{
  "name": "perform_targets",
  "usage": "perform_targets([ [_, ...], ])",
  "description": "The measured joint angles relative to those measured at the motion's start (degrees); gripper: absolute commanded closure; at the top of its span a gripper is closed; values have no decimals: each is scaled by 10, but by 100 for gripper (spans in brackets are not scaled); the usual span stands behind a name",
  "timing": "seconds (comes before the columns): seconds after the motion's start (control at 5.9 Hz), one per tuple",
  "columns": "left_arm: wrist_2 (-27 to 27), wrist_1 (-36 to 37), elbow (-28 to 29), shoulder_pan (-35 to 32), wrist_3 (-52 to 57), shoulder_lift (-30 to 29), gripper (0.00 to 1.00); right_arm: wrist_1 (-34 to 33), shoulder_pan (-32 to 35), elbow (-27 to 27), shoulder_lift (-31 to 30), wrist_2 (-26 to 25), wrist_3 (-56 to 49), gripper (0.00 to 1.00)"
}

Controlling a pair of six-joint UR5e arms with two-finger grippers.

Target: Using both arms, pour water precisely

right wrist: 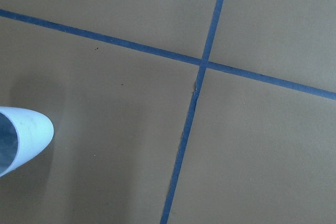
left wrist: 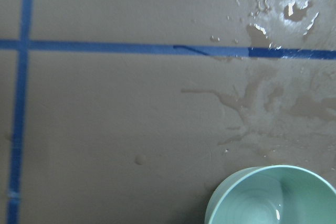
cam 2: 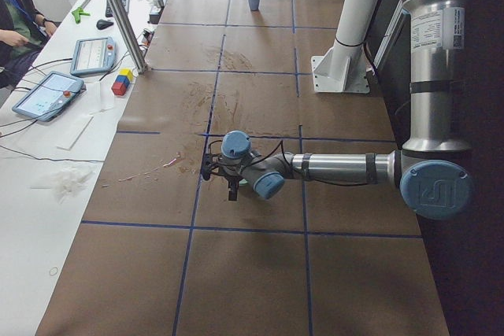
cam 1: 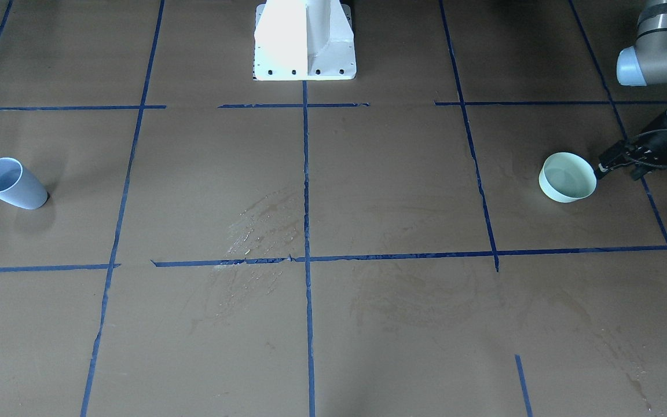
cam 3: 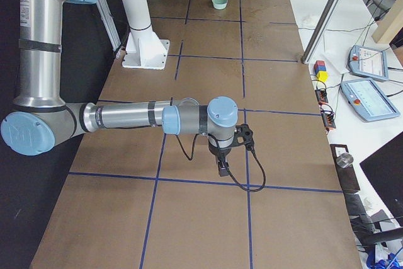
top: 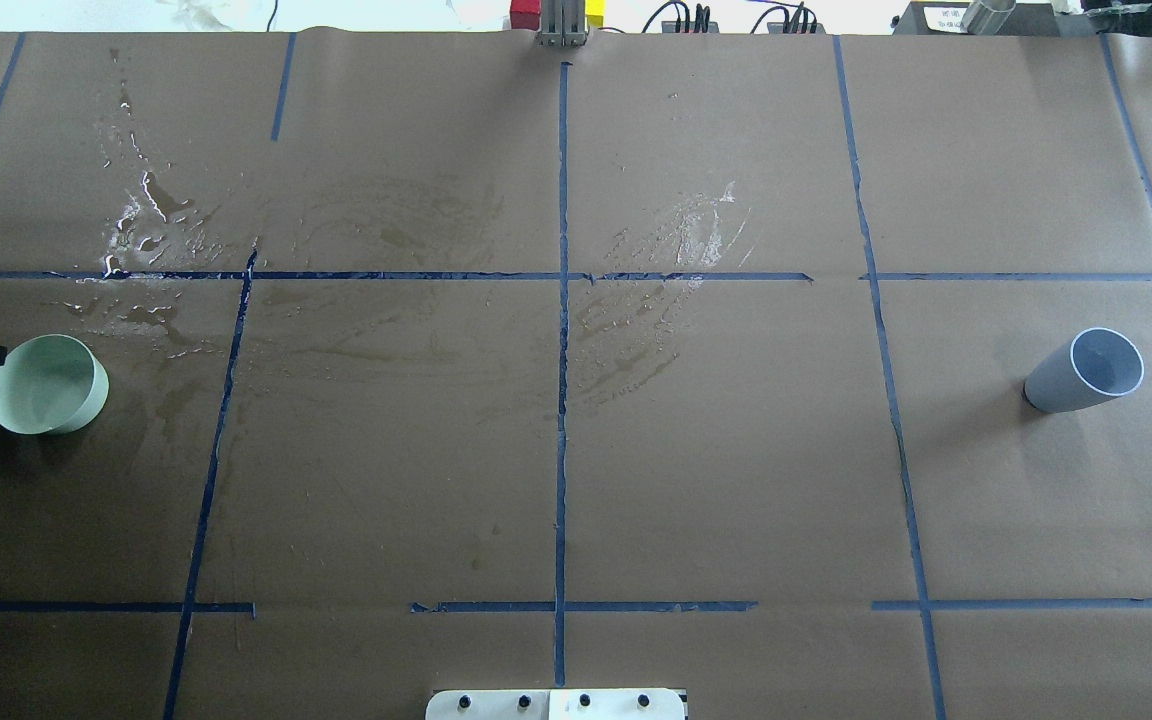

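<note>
"Well, how might it handle?"
"Light, slick and tippy, I'd judge: take the pale blue plastic cup (top: 1084,370) mid-wall. Mid-frame, the right arm (cam 3: 126,118) lies level, right gripper (cam 3: 221,167) pointing down; it is wide open."
"Farther?"
"Top of frame, left gripper (cam 1: 607,163), wide open too, beside the pale green round bowl (cam 1: 567,176). Spilled water (left wrist: 294,11) glistens on the brown paper desk (top: 736,450)."

We see left arm (cam 2: 339,166) stretched low and level, left gripper (cam 1: 604,168) pointing down; right arm (cam 3: 126,116) likewise, right gripper (cam 3: 221,169) pointing down. We see both grippers open.
</note>
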Motion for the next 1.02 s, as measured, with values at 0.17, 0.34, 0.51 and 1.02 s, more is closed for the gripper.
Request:
perform_targets([
  [0.17,20,-20,7,28,-32,0,78,0,0,0,0,0,0,0],
  [0.34,25,-26,9,41,-44,0,98,0,0,0,0,0,0,0],
  [0.51,25,-26,9,45,-48,0,100,0,0,-1,0,0,0,0],
  [1.02,-15,-22,-6,45,-57,-11,100,0,0,-2,-1,0,-1,0],
])
